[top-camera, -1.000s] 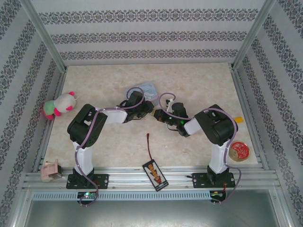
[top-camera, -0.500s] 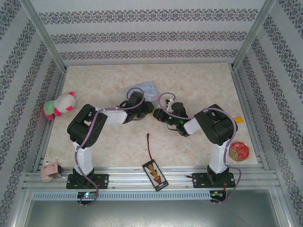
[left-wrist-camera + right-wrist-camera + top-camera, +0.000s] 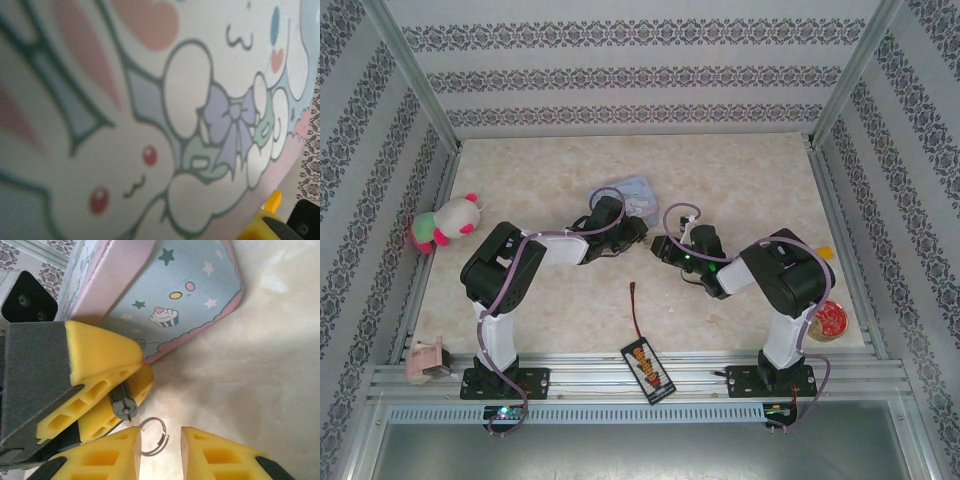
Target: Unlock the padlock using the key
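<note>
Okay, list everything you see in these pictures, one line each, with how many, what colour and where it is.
tin box: one, pale blue with cartoon print, far middle of the table
padlock: one, dark, pinched in the left jaws
ring: one, silvery, next to the padlock, in the gap of the right jaws
plush toy: one, white, pink and green, left edge
device: one, black with a red-yellow label, near edge
wire: one, thin, dark red, running from the device
pink object: one, near left corner
round object: one, red, right edge
table: one, beige marbled
left gripper: one, yellow jaws shut on the padlock
right gripper: one, yellow jaws apart
</note>
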Controlling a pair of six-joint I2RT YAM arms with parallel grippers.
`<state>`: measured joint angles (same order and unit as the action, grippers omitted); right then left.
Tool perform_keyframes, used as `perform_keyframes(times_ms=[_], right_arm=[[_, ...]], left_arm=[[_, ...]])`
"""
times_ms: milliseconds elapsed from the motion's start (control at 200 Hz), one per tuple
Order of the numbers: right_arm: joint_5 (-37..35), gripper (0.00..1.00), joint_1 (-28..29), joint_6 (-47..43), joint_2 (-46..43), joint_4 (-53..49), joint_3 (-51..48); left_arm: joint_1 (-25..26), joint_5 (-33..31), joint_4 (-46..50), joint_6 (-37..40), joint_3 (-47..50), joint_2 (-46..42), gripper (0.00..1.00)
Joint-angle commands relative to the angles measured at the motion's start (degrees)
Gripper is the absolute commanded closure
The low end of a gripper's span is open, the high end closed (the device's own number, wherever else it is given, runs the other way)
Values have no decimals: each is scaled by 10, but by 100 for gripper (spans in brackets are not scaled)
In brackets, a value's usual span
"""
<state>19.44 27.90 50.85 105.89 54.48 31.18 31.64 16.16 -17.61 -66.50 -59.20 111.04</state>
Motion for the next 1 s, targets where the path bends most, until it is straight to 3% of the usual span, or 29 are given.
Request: perform_keyframes(times_ms=[0,435,635,730,924,954,994], right_arm=[[-14,72,6,-6,-14,12,-8],[-3,73,27,6,14,26,26],[-2,78,29,12,32,33,37],[-1,87,29,16,38,38,40],[2,98,24,27,42,51,44],[3,98,23,29,43,54,45],[5,98,21,32,43,58,45]], left_arm=[[5,43,9,-40,12,-6,88],[4,48,9,-39,13,-6,87],[4,49,7,-40,13,-7,87],[4,50,7,-40,13,-6,87],[4,52,-9,-26,17,-11,74],[4,49,-12,-22,19,-13,71],[4,45,-21,-15,23,-17,60]])
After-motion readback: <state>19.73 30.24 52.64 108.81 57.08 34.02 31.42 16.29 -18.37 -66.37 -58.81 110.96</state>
